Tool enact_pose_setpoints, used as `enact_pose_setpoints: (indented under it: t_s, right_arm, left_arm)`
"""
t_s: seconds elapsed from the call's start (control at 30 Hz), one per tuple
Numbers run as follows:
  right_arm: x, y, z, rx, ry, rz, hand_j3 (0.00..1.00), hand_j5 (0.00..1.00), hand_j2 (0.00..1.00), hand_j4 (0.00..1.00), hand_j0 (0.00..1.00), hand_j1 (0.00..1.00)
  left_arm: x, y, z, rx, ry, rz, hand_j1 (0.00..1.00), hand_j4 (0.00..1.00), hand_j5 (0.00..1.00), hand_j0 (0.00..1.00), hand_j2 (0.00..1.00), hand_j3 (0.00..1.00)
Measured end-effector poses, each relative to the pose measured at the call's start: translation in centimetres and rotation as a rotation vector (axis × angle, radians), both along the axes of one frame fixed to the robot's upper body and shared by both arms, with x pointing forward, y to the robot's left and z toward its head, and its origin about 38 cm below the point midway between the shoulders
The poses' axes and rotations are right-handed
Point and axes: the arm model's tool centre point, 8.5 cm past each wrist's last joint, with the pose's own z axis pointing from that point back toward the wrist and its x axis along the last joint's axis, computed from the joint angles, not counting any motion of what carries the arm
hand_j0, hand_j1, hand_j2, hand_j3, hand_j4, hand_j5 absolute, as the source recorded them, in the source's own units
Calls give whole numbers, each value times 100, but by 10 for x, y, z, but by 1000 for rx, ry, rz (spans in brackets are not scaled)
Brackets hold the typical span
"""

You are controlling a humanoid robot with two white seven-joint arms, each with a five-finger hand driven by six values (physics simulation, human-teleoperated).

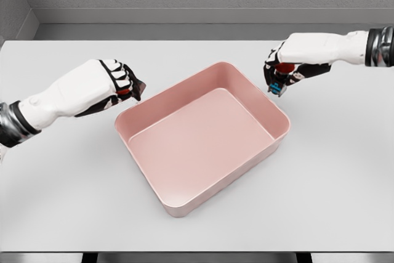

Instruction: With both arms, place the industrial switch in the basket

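Observation:
A pink rectangular basket [258, 101] sits in the middle of the white table, turned at an angle. My left hand [123, 83] hovers just left of the basket's far left corner, its fingers curled around a small dark switch with a red part [125, 91]. My right hand [278, 73] hangs over the table beside the basket's far right corner, fingers closed on a switch with a red knob and a blue base [281, 82]. Both objects are mostly hidden by the fingers.
The white table [345, 170] spreads wide on all sides of the basket. A grey wall runs behind its far edge, and the table's front edge lies near the bottom of the view.

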Motion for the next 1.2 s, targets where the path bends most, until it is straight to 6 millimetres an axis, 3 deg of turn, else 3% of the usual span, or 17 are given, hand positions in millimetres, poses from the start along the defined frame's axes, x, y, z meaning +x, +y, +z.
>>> enact_pose_setpoints:
  t_s: [0.4,0.67,0.9,0.93,0.97,1.0,1.07,1.2]
  right_arm:
    - [-24,27,7,49,12,111,43,43,43,43,43,43]
    - [-34,39,4,65,31,157,44,44,44,44,44,44]
    - [-37,42,2,64,38,168,44,44,44,44,44,44]
    - [-37,42,1,63,40,168,44,44,44,44,44,44]
    - [-37,43,1,63,41,169,44,44,44,44,44,44]
    - [-37,43,0,63,42,170,44,44,44,44,44,44]
    - [-38,44,-2,63,47,171,44,44,44,44,44,44]
    - [-38,44,-2,64,48,173,44,44,44,44,44,44]
  left_arm:
    - [-7,-60,-23,-80,58,-127,41,41,41,41,41,41]
    - [-19,-80,-47,-49,113,-182,41,41,41,41,41,41]
    - [-18,-85,-65,7,134,-178,41,41,41,41,41,41]
    - [-18,-85,-67,13,136,-176,43,43,43,43,43,43]
    - [-18,-85,-68,17,137,-176,54,54,54,54,54,54]
    - [-18,-85,-69,19,137,-176,73,73,73,73,73,73]
    - [-18,-86,-69,18,136,-177,100,100,100,100,100,100]
    - [-19,-87,-67,11,131,-180,100,100,100,100,100,100]
